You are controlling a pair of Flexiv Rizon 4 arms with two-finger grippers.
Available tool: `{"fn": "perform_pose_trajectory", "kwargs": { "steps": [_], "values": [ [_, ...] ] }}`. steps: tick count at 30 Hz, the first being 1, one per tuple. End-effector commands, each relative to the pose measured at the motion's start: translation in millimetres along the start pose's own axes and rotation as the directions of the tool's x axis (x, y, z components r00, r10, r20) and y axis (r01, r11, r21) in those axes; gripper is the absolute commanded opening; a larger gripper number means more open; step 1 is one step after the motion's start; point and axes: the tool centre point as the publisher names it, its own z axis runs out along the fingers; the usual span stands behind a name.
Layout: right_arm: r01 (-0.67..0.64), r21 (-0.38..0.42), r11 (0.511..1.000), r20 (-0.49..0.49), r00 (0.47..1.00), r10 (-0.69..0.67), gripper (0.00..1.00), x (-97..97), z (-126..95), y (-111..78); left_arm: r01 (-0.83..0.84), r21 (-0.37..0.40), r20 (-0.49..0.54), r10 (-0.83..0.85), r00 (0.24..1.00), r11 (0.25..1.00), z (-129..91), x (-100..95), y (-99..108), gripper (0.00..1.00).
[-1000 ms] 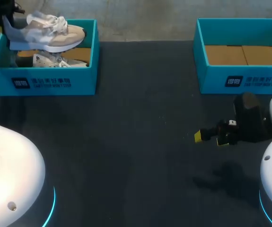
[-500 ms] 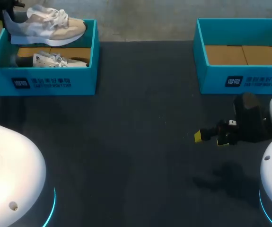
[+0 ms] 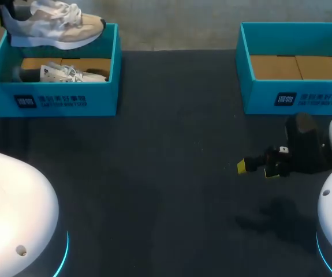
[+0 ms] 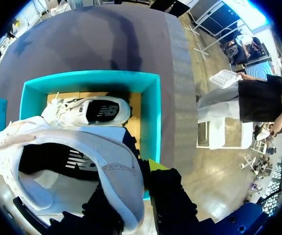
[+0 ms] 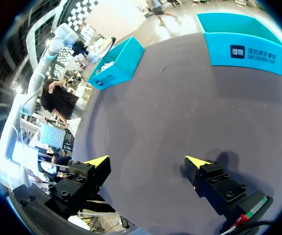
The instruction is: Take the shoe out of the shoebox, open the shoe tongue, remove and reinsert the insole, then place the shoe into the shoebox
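Over far-left tabletop (image 3: 171,144) corner, clamped on shoe (image 3: 56,29) heel with left end effector (image 4: 133,183): clear shoebox (image 3: 50,99) rim, carry level to mid-tabletop, set sole-down near right end effector (image 5: 148,162), spread apart.

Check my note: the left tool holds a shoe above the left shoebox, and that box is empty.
Wrong about the box. The left tool holds a shoe above the left shoebox, but a second shoe lies inside that box, as the left wrist view shows.
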Motion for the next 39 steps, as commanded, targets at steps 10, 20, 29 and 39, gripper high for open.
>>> {"fn": "perform_pose_trajectory", "kwargs": {
  "steps": [10, 20, 29, 39],
  "values": [
    [-0.002, -0.002, 1.0, 0.005, 1.0, 0.002, 1.0, 1.5, -0.6, -2.0, 0.022, -0.019, -0.043, -0.023, 0.999, 1.0, 5.8, -27.1, 28.5, 0.0],
    [-0.002, -0.002, 1.0, 0.005, 1.0, 0.002, 1.0, 1.5, -0.6, -2.0, 0.039, 0.003, -0.06, -0.039, 0.997, 0.999, 17.6, -41.2, 46.5, 0.0],
    [-0.002, -0.002, 1.0, 0.005, 1.0, 0.002, 1.0, 1.5, -0.6, -2.0, 0.042, 0.029, -0.11, -0.038, 0.993, 0.999, 32.5, -53.6, 52.5, 0.0],
    [-0.002, -0.002, 1.0, 0.005, 1.0, 0.002, 1.0, 1.5, -0.6, -2.0, 0.048, 0.051, -0.14, -0.041, 0.989, 0.998, 44.0, -57.6, 52.5, 0.0]
  ]
}}
